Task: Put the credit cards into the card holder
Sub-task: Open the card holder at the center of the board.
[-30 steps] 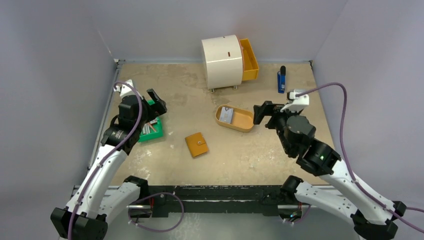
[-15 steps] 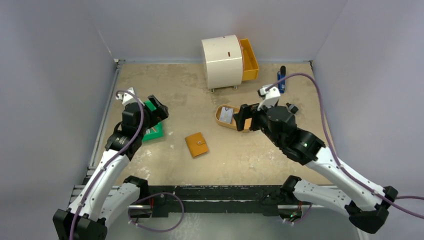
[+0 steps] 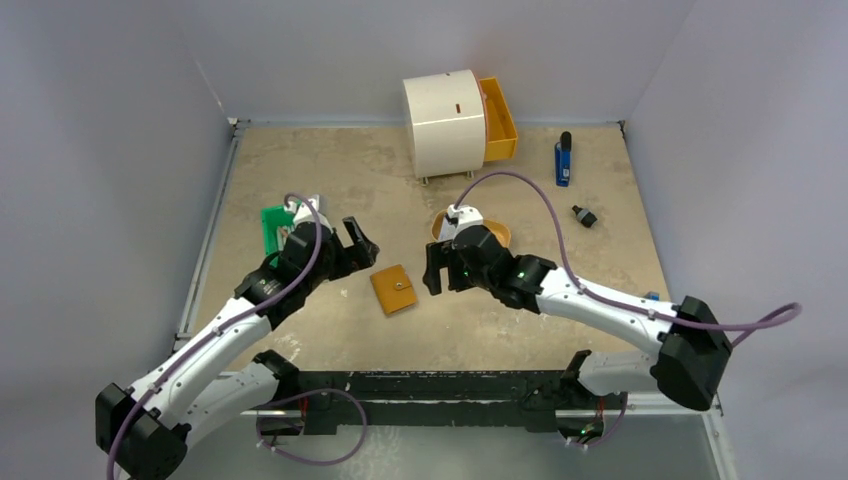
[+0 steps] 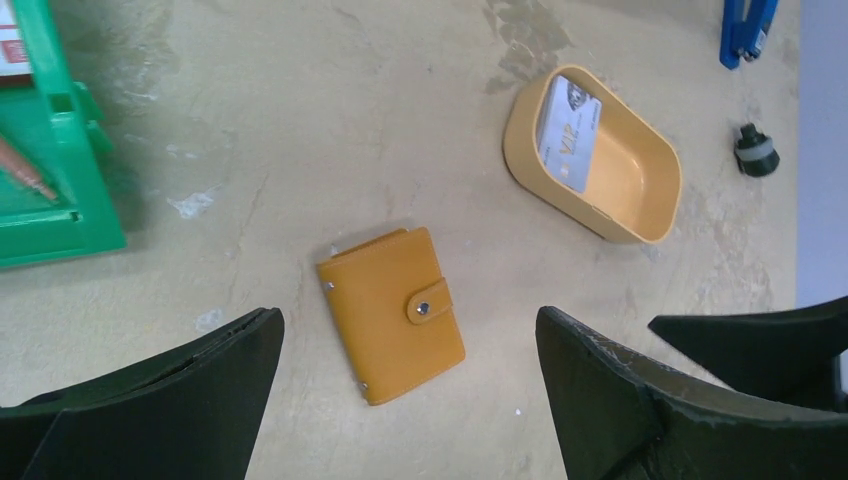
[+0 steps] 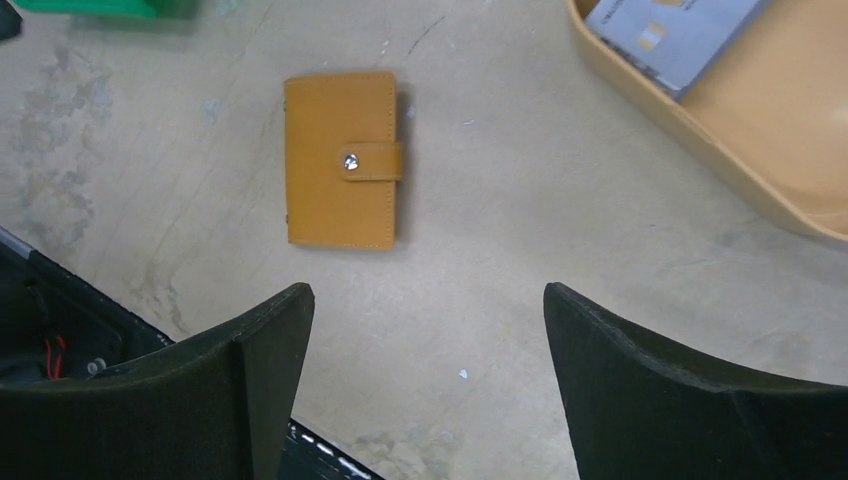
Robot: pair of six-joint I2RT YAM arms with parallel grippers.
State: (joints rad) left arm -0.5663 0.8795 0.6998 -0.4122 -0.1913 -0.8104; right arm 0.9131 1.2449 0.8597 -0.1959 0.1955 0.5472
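1. The right wrist view cuts off the cards at its top edge. Their number and print are hard to make out.
2. From overhead, the right arm covers part of the tan tray and partly hides the cards.
3. The cards lie inside the tray, at one end.
4. The left claw gapes wide and empty above the closed card holder, with the cards well beyond it.
5. The right claw also gapes wide and empty, with the cards ahead to its right, apart from it.
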